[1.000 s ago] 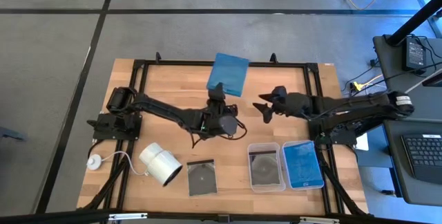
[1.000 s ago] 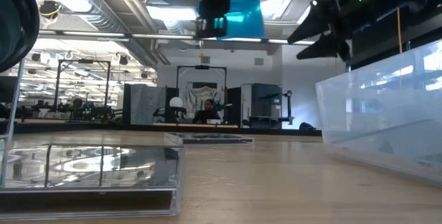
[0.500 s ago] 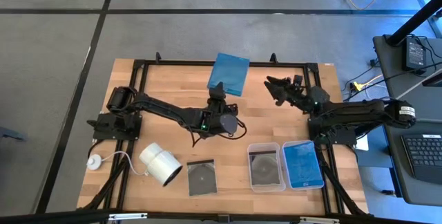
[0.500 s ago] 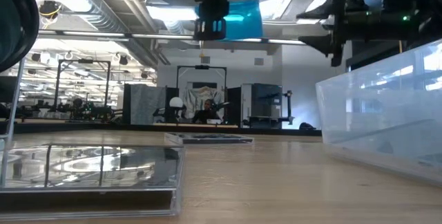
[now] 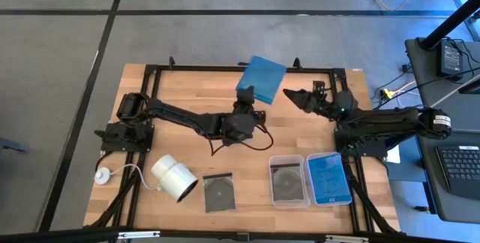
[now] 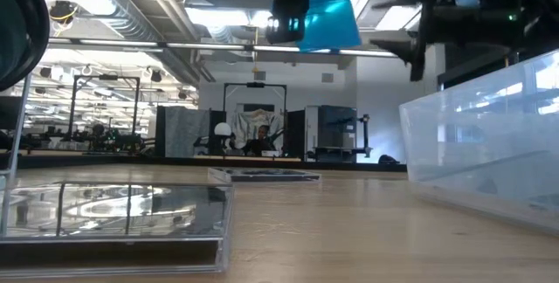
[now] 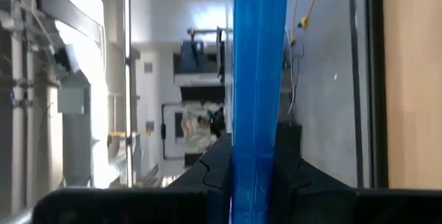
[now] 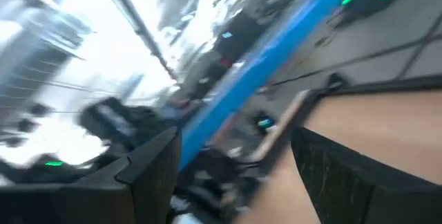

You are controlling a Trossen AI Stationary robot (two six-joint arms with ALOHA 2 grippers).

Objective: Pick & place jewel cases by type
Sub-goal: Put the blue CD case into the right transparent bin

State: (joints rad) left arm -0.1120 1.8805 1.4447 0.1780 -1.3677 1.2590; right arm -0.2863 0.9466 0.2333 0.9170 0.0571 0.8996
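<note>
A bright blue jewel case (image 5: 262,77) hangs in the air over the table's far middle, with my left gripper (image 5: 244,100) shut on it; the low view shows this blue jewel case (image 6: 330,21) high up. My right gripper (image 5: 294,97) stands open just right of it, with nothing between its fingers (image 8: 153,169). A dark grey jewel case (image 5: 219,192) lies flat near the table's front edge. Another grey jewel case lies in a clear tray (image 5: 289,160), and a blue jewel case (image 5: 328,177) lies in the clear tray next to it. My left gripper pinches the blue jewel case by its near edge (image 7: 257,148) between the two fingers (image 7: 218,160), which show on either face of the case. They come level from the near side and point toward the table's far edge. The case is lifted clear of the table.
A white cylinder (image 5: 174,177) with a cord lies at the front left. The two clear trays stand side by side at the front right. Bare wood lies in the table's middle. A black frame (image 5: 225,68) runs around the table top.
My left gripper has gone a little toward the table's right edge and up, turning as it went; the blue jewel case has swung with it and now sits farther right at a new angle. My right gripper has drawn back toward the far right and rolled, staying open.
</note>
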